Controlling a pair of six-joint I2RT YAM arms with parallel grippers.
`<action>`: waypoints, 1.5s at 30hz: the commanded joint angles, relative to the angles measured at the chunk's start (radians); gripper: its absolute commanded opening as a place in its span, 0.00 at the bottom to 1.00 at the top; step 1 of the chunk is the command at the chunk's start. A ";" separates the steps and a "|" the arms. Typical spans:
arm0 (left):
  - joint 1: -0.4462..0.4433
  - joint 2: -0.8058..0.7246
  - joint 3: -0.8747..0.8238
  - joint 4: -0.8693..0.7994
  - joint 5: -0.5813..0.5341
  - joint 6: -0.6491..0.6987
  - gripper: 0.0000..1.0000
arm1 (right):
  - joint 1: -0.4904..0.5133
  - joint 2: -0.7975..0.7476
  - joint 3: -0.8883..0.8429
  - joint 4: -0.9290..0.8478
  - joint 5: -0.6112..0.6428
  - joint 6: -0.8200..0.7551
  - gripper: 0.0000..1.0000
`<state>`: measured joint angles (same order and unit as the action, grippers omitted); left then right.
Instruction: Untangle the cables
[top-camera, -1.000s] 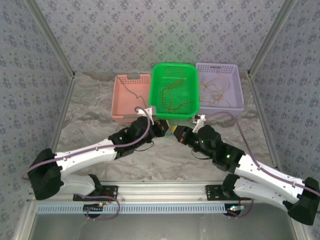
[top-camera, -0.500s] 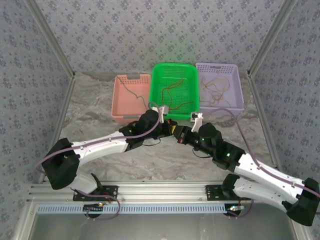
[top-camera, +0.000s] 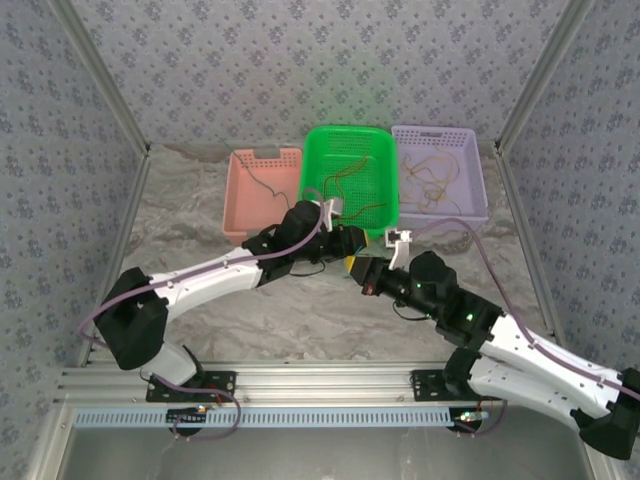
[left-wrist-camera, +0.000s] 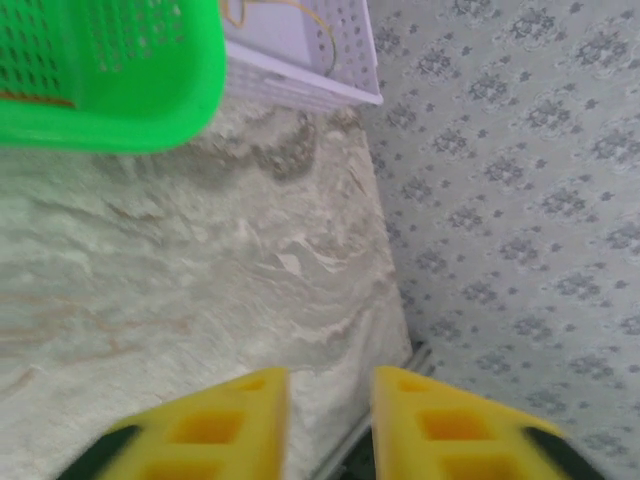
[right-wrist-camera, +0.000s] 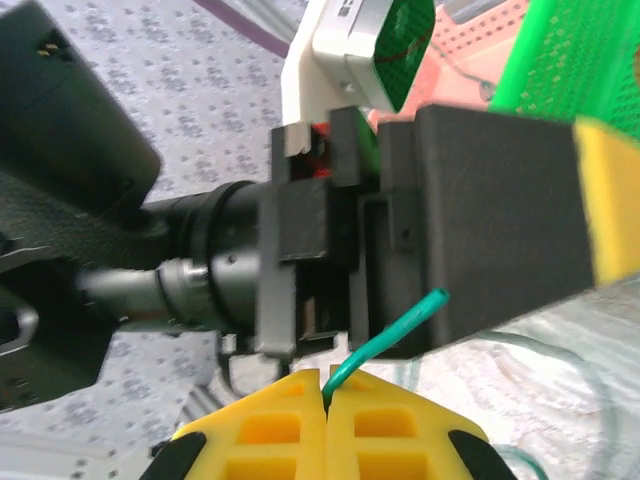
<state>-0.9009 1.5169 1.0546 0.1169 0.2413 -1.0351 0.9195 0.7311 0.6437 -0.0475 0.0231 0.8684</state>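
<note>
My right gripper (right-wrist-camera: 325, 378) is shut on the end of a thin green cable (right-wrist-camera: 385, 335), which sticks up from between its yellow fingers. Directly in front of it is the black body of the left gripper (right-wrist-camera: 480, 240). In the top view both grippers meet just before the green basket (top-camera: 312, 195): the left gripper (top-camera: 348, 244), the right gripper (top-camera: 358, 268). My left gripper (left-wrist-camera: 330, 375) is open with only bare table between its fingers. Red-orange and yellow cables (top-camera: 345, 190) lie in the green basket.
A pink basket (top-camera: 240, 190) holding a dark cable (top-camera: 262, 183) stands left of the green one. A purple basket (top-camera: 470, 190) with yellow cables (top-camera: 430, 178) stands to its right. The right enclosure wall (left-wrist-camera: 520, 200) is well away from the left gripper. Marbled table (top-camera: 200, 240) lies in front.
The left arm has swung right along the green basket's front, and its jaws have come apart. The right gripper stays shut on the green cable, shifted slightly.
</note>
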 joint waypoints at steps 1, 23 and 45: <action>0.009 -0.132 -0.052 -0.044 -0.134 0.000 0.62 | -0.063 -0.036 -0.001 0.029 -0.061 0.067 0.00; -0.183 -0.298 -0.410 0.274 -0.373 -0.612 0.65 | -0.286 0.009 -0.090 0.320 -0.310 0.231 0.00; -0.269 -0.271 -0.405 0.303 -0.543 -0.815 0.40 | -0.148 -0.002 -0.158 0.359 -0.198 0.217 0.00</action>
<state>-1.1690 1.2301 0.6163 0.3527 -0.3103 -1.8301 0.7525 0.7422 0.5014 0.2810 -0.2100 1.0924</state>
